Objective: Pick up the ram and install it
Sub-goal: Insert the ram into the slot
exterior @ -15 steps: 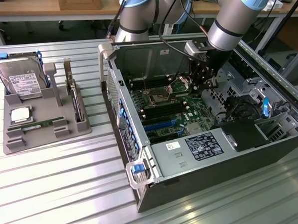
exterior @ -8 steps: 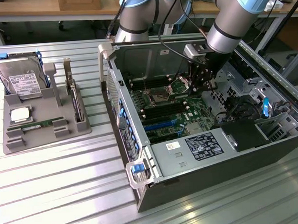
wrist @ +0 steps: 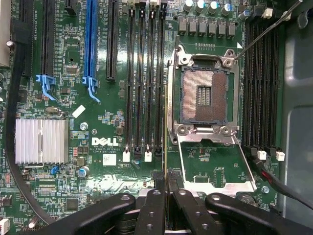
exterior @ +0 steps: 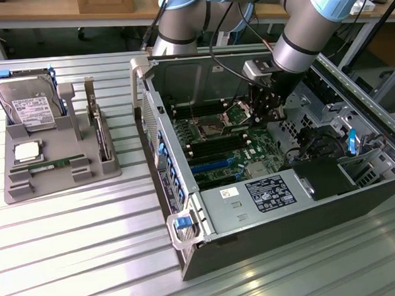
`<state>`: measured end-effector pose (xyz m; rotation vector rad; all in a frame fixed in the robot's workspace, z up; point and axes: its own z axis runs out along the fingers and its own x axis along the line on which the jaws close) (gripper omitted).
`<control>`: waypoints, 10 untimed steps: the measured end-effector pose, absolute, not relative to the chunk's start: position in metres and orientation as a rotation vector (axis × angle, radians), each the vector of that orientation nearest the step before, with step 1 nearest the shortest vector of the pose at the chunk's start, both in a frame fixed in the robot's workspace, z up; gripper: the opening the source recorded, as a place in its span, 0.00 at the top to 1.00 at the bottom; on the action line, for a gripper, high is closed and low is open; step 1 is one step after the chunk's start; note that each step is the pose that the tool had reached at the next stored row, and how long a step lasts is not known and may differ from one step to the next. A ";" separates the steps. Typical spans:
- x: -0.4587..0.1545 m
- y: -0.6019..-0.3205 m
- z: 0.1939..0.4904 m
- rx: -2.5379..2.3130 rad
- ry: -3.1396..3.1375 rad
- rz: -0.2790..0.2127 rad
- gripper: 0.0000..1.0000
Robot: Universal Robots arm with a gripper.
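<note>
Bright, even light from above; some glare and a soft foreground.

Strong white reflections along the ribbed metal table (exterior: 77,247) in the exterior view, almost washed out near the front edge. Deep shadow inside the computer case (exterior: 359,199) at the exterior view's right. Sharp and evenly lit on the motherboard (wrist: 98,98) in the wrist view, with glare on the heatsink (wrist: 41,141); dark and out of focus on the gripper (wrist: 166,196).

We see a work surface of ribbed, silvery metal slats (exterior: 77,254) running across the exterior view, and it catches bright light in pale glare patches. Behind it, along the far edge, stands a wooden bench top (exterior: 51,11) on a metal frame, with a cardboard box (exterior: 106,2) resting on it and dim floor beneath.
</note>
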<state>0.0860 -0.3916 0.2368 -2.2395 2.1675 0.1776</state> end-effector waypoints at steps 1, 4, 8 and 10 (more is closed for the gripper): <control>0.086 -0.392 0.236 -2.240 2.168 0.178 0.88; 0.086 -0.392 0.233 -2.240 2.168 0.178 0.88; 0.086 -0.392 0.231 -2.239 2.167 0.178 0.88; 0.086 -0.392 0.229 -2.239 2.167 0.178 0.88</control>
